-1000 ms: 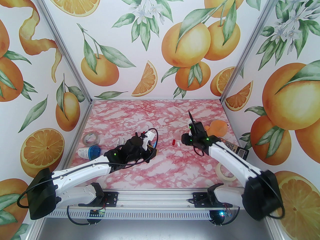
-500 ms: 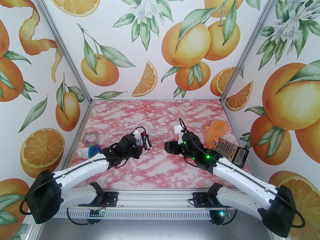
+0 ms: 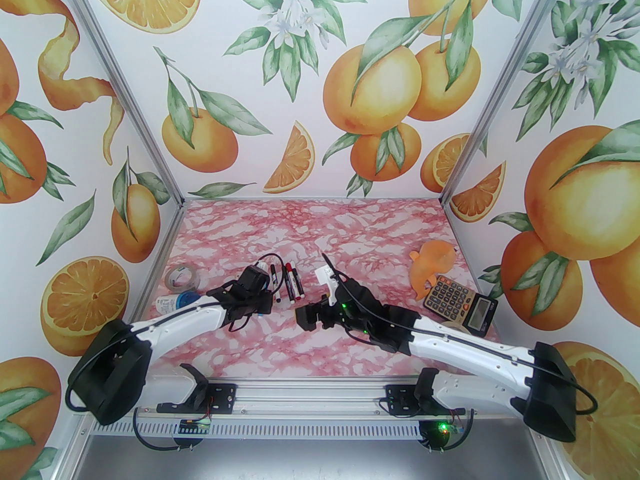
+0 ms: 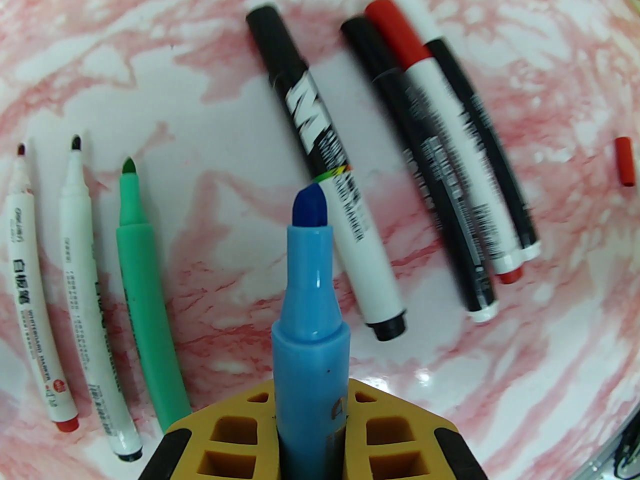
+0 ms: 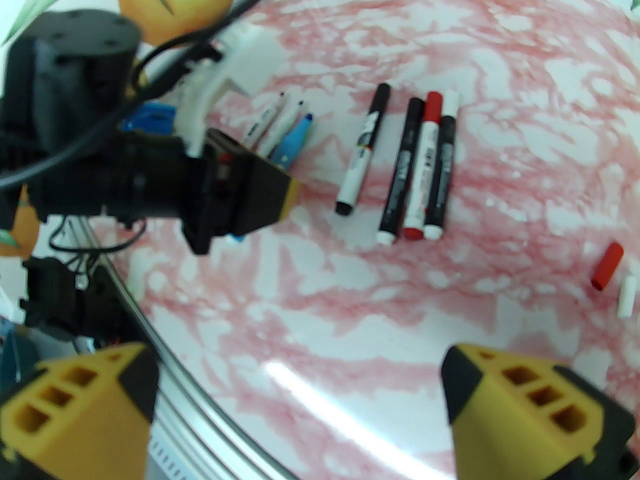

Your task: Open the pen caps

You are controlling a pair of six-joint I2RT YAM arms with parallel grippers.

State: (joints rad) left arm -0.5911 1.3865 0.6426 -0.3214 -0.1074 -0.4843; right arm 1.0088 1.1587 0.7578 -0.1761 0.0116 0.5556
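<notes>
Above the marble table (image 3: 310, 228), right tool (image 3: 306, 316) has swung left, opened.

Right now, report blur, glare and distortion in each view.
Top external: sharp, evenly lit. Left wrist: blue pen crisp, capped markers smeared. Right wrist: left arm blurred, glare streak on the table, table edge bowed by the lens.

A robot lab cell: orange-print walls (image 3: 310, 68) on aluminium posts (image 3: 119, 78) enclosing a pink marbled table (image 3: 310, 228).
</notes>
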